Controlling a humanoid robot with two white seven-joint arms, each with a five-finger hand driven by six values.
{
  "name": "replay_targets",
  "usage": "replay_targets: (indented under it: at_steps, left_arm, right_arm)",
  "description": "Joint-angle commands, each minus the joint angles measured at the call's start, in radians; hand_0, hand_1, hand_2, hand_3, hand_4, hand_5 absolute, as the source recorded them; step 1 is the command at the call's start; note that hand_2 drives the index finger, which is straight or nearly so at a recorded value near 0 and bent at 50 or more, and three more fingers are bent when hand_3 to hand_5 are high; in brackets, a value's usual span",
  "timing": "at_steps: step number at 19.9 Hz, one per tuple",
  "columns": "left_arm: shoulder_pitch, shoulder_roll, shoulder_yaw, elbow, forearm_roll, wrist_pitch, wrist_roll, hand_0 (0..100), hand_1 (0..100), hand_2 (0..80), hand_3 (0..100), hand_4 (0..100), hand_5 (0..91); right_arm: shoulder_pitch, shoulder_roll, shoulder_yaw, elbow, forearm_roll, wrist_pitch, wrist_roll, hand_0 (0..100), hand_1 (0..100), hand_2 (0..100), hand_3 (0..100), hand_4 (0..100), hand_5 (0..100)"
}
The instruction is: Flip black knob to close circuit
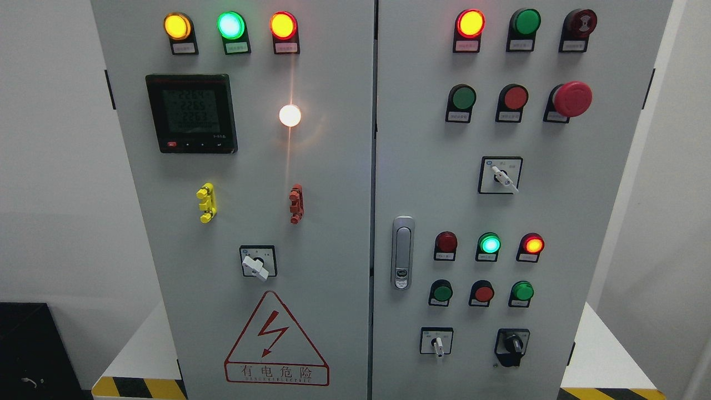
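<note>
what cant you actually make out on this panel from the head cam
- Both robot hands: outside the head view's edges.
- Small labels under the lamps, such as the one under the green lamp: print too small to read.
- Meter: digits dim and blurred.
- Black knob: its position markings are too small, so on or off is unclear.
- White light: glare hides its housing.
- Cabinet bottom: cut off by the lower edge.

Industrial electrical room, grey control cabinet (333, 183), indicator lamps (283, 25), selector switches (501, 176), high-voltage warning sign (276, 344), hazard-striped plinth (139, 387)
</note>
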Motion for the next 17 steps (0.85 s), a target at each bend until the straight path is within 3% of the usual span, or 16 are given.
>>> replay_targets:
  at_steps: [1,9,17]
  left_arm:
    - [0.006,0.0,0.0,0.0,0.0,0.0,0.001,12,56,0.0,0,0,0.0]
    - [0.006,0.0,0.0,0.0,0.0,0.0,0.001,12,56,0.0,0,0,0.0]
    - [0.006,0.0,0.0,0.0,0.0,0.0,0.001,12,56,0.0,0,0,0.0]
  right_arm:
    - [0.045,-0.002,0.03,-0.051,-0.14,-0.031,0.015,0,0,11,24,23,19]
    - [0.09,-0.002,0.073,-0.051,-0.162,-0.076,0.084,0,0,5,17,15,6]
    - [0.102,-0.002,0.076,-0.051,-0.171,-0.077,0.087,0,0,3,14,12,4]
